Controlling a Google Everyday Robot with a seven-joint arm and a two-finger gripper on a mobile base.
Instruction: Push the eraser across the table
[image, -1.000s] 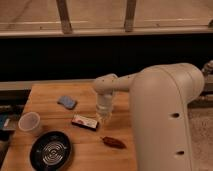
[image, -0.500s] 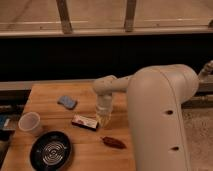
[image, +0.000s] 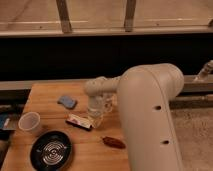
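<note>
The eraser (image: 80, 121), a small flat white block with dark edges and a red mark, lies on the light wooden table (image: 47, 95) near its middle. My gripper (image: 97, 118) hangs from the white arm, pointing down, right beside the eraser's right end and close to the table top. I cannot tell whether it touches the eraser.
A blue pad (image: 67, 102) lies behind and left of the eraser. A white cup (image: 29, 122) stands at the left edge. A black round plate (image: 50, 150) sits at the front left. A dark red pepper-shaped thing (image: 114, 142) lies at the front right. My large white arm (image: 150, 120) covers the table's right side.
The arm's big white body has shifted left in the picture. The gripper has stayed beside the eraser's right end, and the eraser has moved slightly left.
</note>
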